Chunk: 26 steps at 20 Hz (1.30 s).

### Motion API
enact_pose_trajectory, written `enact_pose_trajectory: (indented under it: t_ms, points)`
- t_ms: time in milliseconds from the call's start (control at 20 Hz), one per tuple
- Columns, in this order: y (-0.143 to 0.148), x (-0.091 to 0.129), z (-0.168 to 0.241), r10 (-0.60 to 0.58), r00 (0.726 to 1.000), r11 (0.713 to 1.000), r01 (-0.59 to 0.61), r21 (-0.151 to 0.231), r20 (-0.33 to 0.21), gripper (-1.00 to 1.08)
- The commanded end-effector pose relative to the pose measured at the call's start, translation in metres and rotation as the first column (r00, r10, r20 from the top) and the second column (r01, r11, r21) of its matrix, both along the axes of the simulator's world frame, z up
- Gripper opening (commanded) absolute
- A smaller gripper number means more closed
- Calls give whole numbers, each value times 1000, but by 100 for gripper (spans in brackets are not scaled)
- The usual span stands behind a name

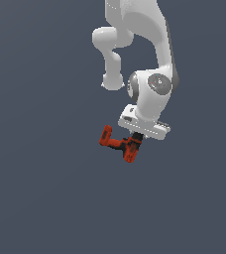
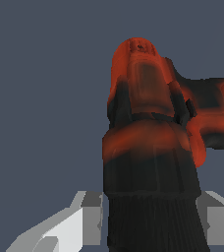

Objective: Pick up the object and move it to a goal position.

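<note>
The white robot hand (image 1: 136,136) was clamped on the small red-orange L-shaped power drill (image 1: 119,144), its black chuck end between the fingers (image 2: 87,216), its handle jutting toward the exterior view's left.

So the drill (image 1: 121,144) hangs right under the arm's hand, caught in the pincer (image 1: 136,137) at one end. The rest of it sticks out toward the exterior view's left, ending in a part turned upward. In the wrist view the drill (image 2: 151,147) sits between the two fingers (image 2: 92,216), one on each side, touching it.
</note>
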State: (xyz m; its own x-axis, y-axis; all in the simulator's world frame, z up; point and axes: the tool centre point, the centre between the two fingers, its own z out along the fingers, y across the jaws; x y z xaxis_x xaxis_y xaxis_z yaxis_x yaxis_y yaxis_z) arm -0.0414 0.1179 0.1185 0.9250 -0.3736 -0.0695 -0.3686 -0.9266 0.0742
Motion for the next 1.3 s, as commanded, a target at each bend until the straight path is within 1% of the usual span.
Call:
enact_pose_trajectory:
  t_ms: [0, 900, 1250]
  points:
    - [4, -5, 30, 0, 1000, 1000, 0, 2, 8, -100]
    - [33, -56, 238, 0, 1000, 1000, 0, 0, 8, -100]
    - [43, -70, 302, 0, 1000, 1000, 0, 0, 8, -100]
